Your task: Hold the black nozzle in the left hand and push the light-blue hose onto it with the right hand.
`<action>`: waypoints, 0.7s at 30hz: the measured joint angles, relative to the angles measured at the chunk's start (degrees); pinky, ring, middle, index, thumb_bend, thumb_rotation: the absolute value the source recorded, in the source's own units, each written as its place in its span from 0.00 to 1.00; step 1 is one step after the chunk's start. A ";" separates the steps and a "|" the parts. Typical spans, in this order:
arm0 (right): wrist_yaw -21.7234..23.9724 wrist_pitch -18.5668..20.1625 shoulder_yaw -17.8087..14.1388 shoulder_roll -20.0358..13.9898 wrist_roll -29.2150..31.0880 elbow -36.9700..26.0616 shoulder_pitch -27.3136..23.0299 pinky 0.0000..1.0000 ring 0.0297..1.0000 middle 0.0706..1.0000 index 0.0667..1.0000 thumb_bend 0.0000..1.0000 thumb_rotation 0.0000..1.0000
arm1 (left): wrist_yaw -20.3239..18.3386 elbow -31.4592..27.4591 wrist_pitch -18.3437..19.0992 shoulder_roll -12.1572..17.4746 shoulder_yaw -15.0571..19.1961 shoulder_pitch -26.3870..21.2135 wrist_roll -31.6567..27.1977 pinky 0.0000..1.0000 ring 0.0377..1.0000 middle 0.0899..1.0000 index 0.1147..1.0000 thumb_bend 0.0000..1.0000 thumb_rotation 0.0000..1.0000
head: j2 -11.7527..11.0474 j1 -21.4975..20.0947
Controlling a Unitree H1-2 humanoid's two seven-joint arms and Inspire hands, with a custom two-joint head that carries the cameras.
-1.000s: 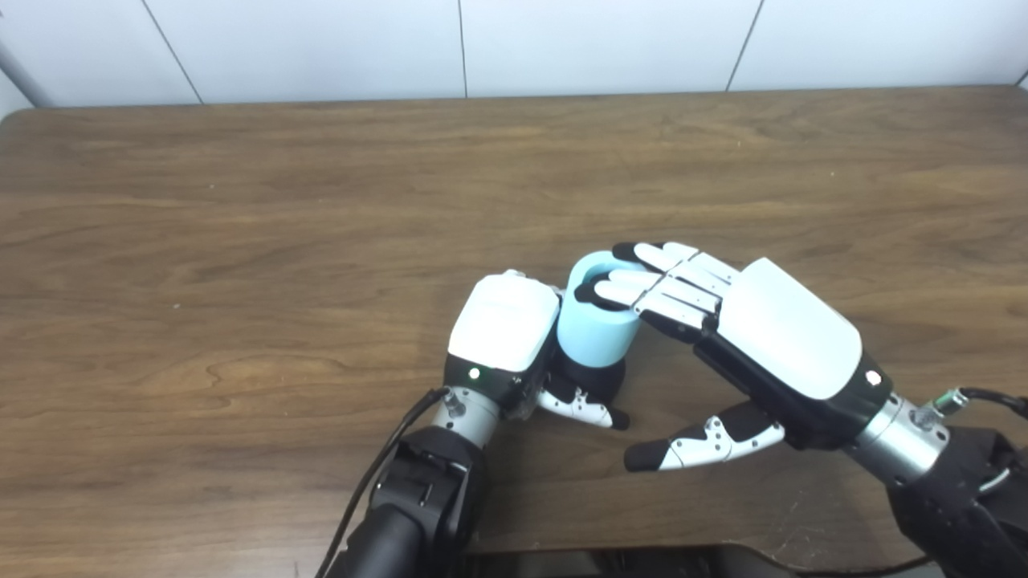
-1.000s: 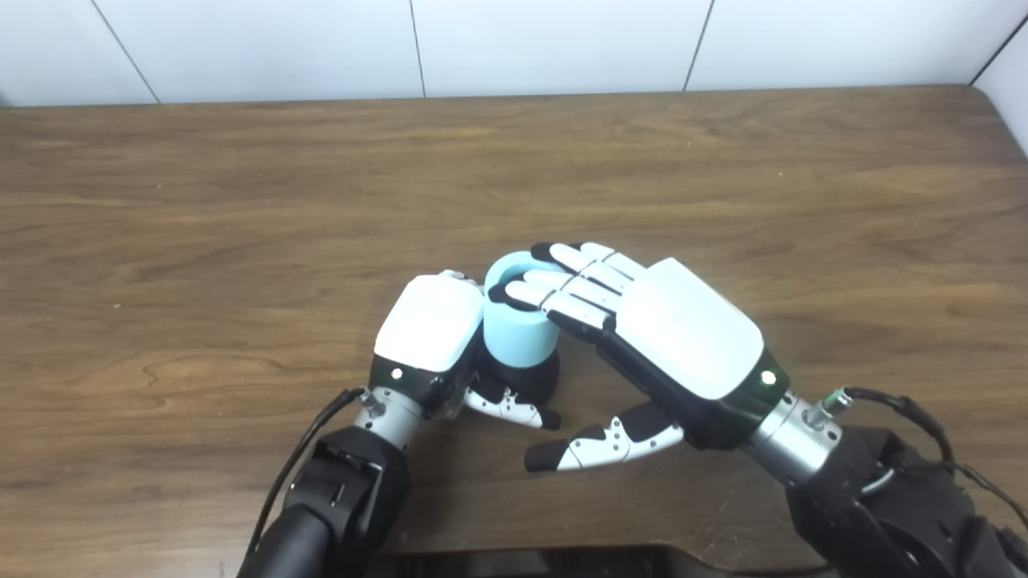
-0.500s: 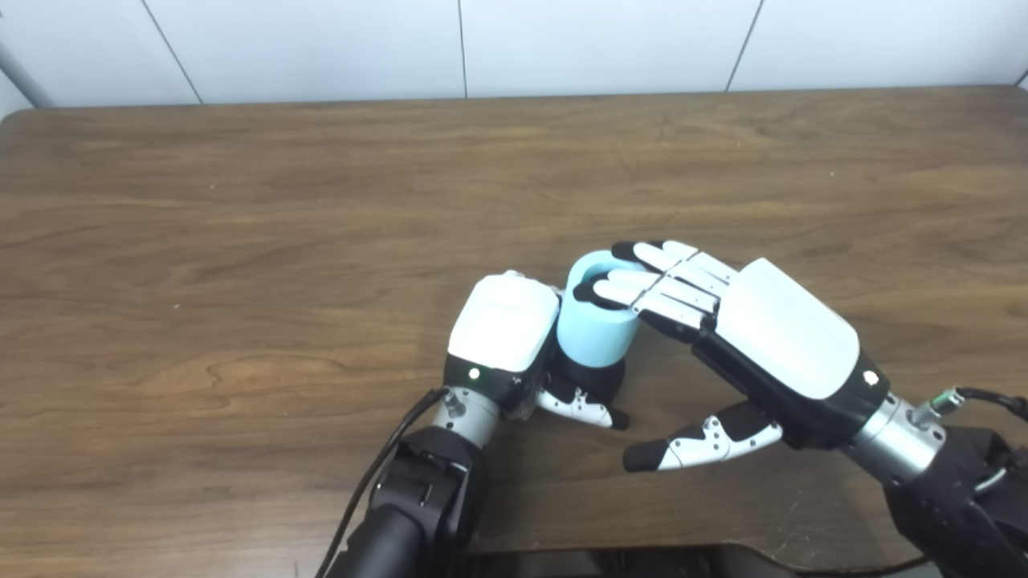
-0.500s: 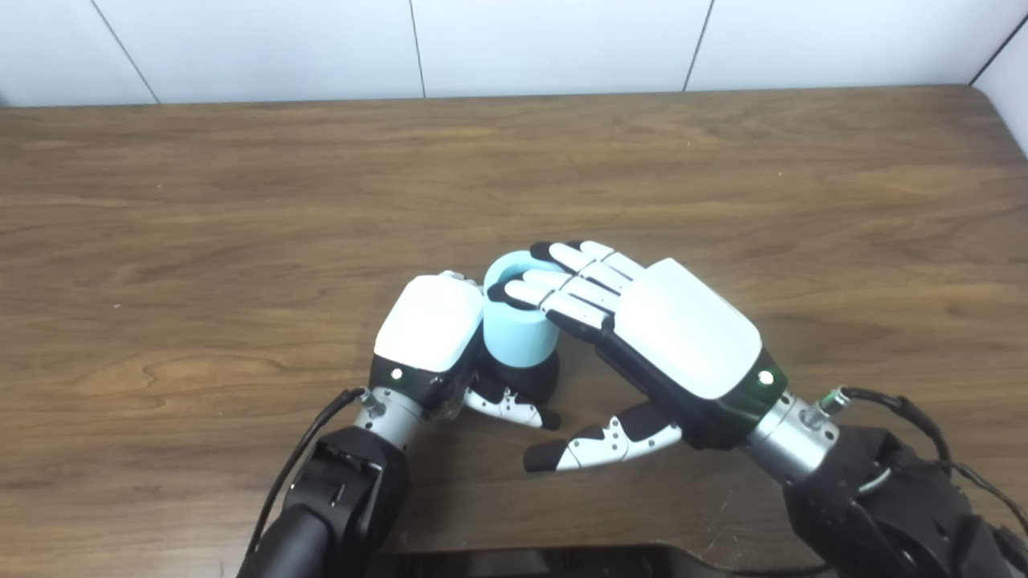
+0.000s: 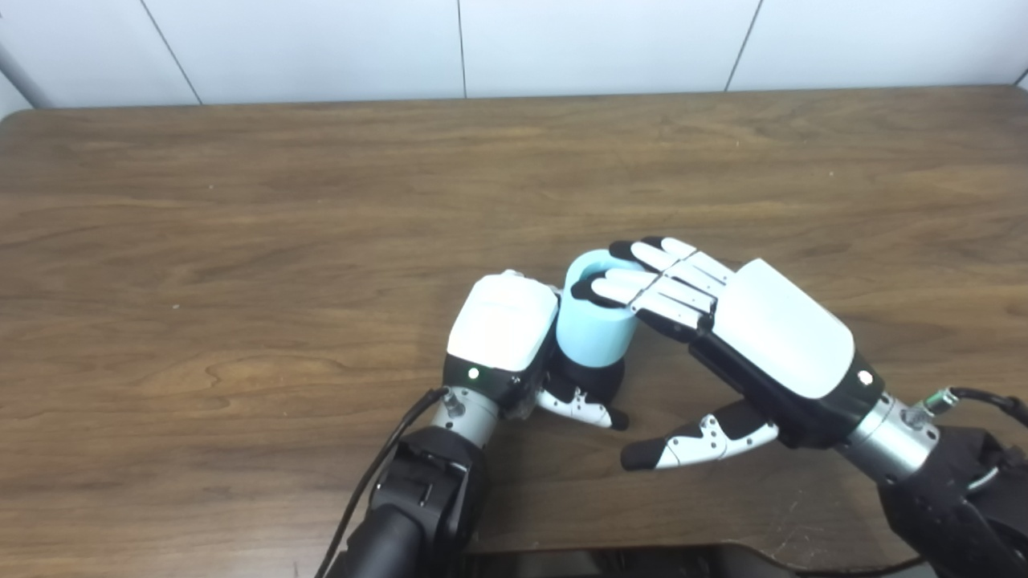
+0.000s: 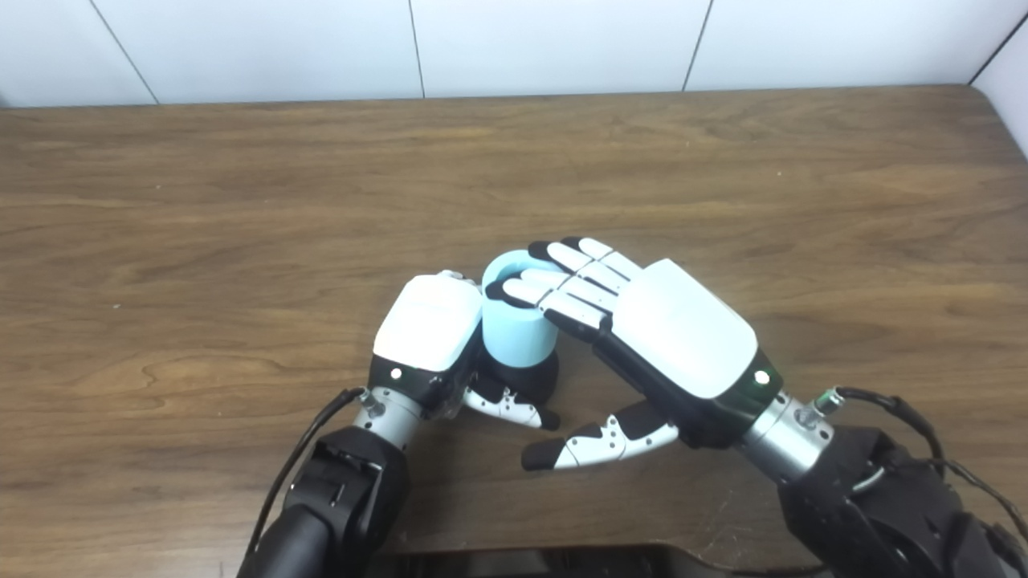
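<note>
A short light-blue hose stands upright on a black nozzle near the table's front middle. My left hand is wrapped around the nozzle from the left, its thumb crossing in front of the black base. My right hand comes in from the right with its fingers laid flat over the hose's open top rim. Its thumb hangs free below, away from the hose. Most of the nozzle is hidden by the hose and my left hand.
The brown wooden table runs back to a white panelled wall. A black cable trails along my left forearm, and another cable loops at my right wrist.
My right hand has barely moved, fingers still on the hose's top. The left hand, hose and nozzle stay where they were.
</note>
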 measured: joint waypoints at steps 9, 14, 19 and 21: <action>-0.56 -0.01 0.56 -0.47 -0.14 0.17 -0.05 0.93 0.86 0.84 0.82 0.57 0.97 | -0.21 -0.09 0.03 0.01 0.01 0.00 0.00 0.75 0.59 0.47 0.40 0.52 0.00 | 0.00 0.00; -1.08 0.02 0.95 -0.60 -0.17 0.40 -0.09 0.92 0.86 0.84 0.82 0.56 0.96 | -0.22 -0.10 0.03 0.01 0.01 0.00 0.00 0.75 0.59 0.48 0.39 0.52 0.00 | 0.17 0.09; -1.25 0.05 1.08 -0.60 -0.20 0.46 -0.11 0.93 0.86 0.84 0.83 0.56 0.97 | -0.32 -0.14 0.03 0.01 0.05 0.00 0.00 0.75 0.59 0.48 0.39 0.52 0.00 | 0.26 0.09; -1.26 0.05 1.12 -0.61 -0.22 0.51 -0.11 0.93 0.86 0.84 0.82 0.56 0.96 | -0.33 -0.16 0.03 0.01 0.08 0.02 -0.02 0.75 0.59 0.47 0.40 0.52 0.00 | 0.26 0.09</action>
